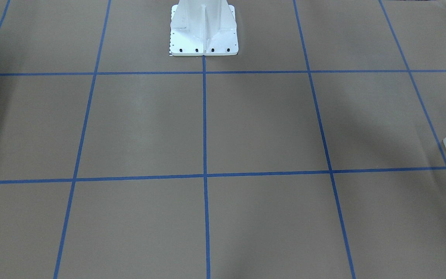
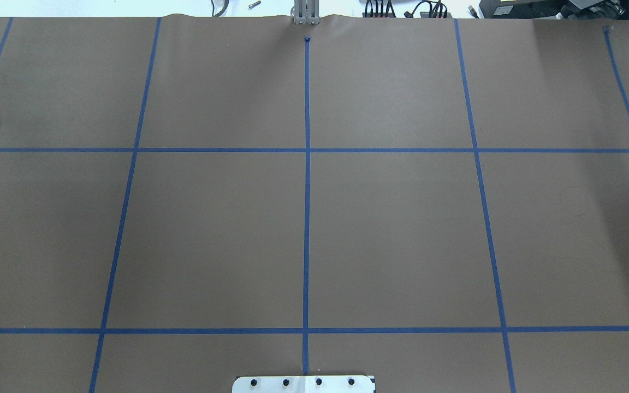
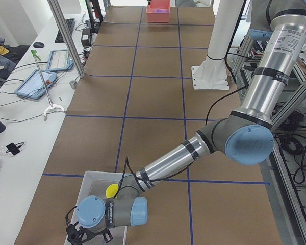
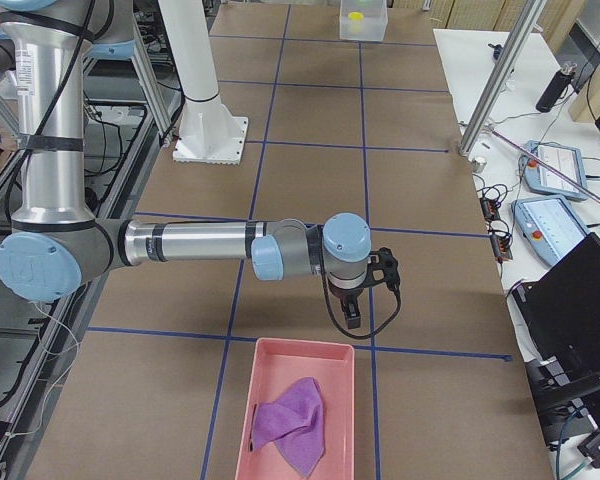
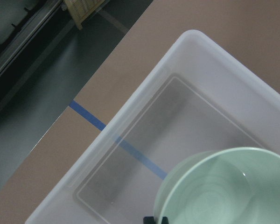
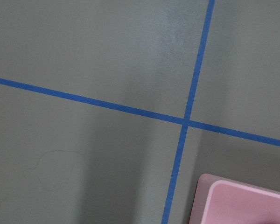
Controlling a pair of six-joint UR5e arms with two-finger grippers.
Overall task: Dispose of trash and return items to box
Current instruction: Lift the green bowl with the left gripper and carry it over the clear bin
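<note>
The translucent white box [image 5: 130, 109] lies under my left wrist camera. The mint-green bowl [image 5: 224, 191] fills the lower right of that view, raised over the box's floor. Dark fingertips of my left gripper [image 5: 155, 220] pinch its rim at the bottom edge. In the exterior left view my left gripper [image 3: 86, 236] hangs over the box [image 3: 86, 186], with the pale-yellow cup [image 3: 111, 191] inside it. My right gripper [image 4: 353, 318] points down above the table just beyond the pink tray [image 4: 305, 346]; it is open.
The pink tray holds a purple cloth [image 4: 292, 420], and its corner shows in the right wrist view [image 6: 242, 200]. The white pedestal base [image 1: 203, 35] stands at the robot's side of the brown, blue-taped table. Tablets and cables lie along the operators' side [image 3: 38, 81].
</note>
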